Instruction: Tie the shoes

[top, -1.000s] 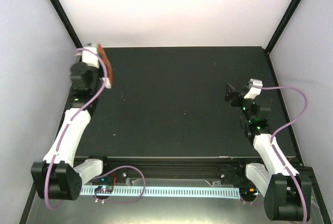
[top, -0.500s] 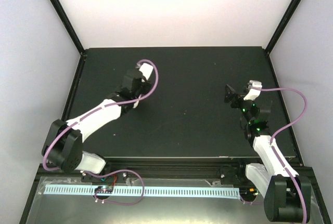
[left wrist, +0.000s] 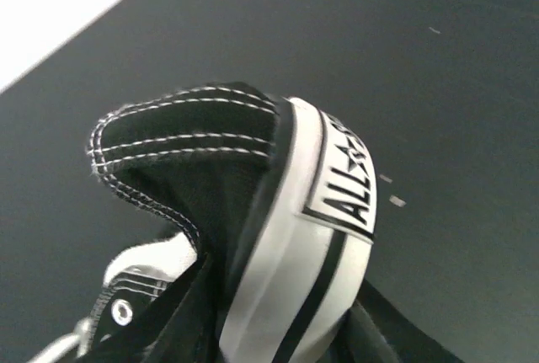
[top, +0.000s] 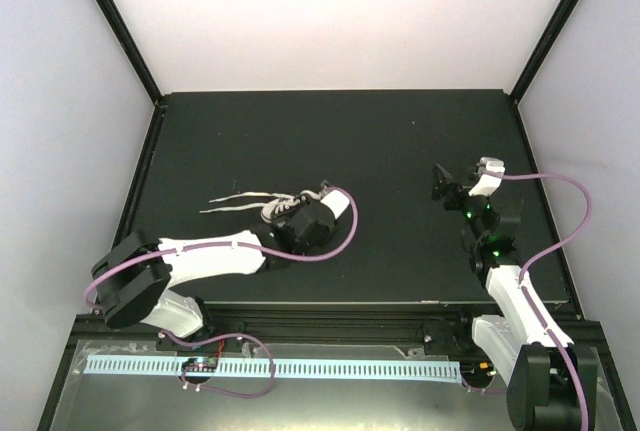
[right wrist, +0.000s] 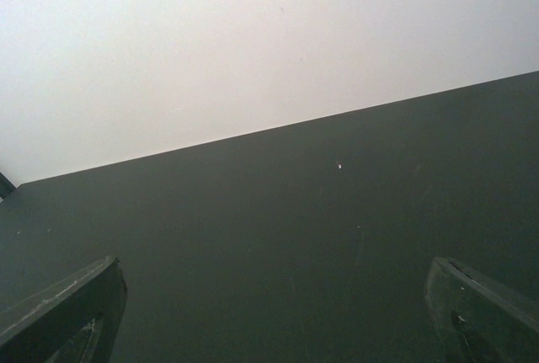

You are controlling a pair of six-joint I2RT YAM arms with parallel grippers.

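Swung in from the far left edge to the middle of the desk (top: 400,131): left pincer (top: 298,214), pinching the sneaker (left wrist: 278,211) at its round heel. Black cloth, white stitches, smooth white rubber rim. Thin white laces (top: 235,201) trailing left. Right pincer (right wrist: 271,274) spread wide, not moved.

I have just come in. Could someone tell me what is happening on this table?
The left hand grips a black sneaker by its heel at the middle of the dark table. Its white laces lie untied, trailing to the left. The right hand hangs open and empty on the right side.
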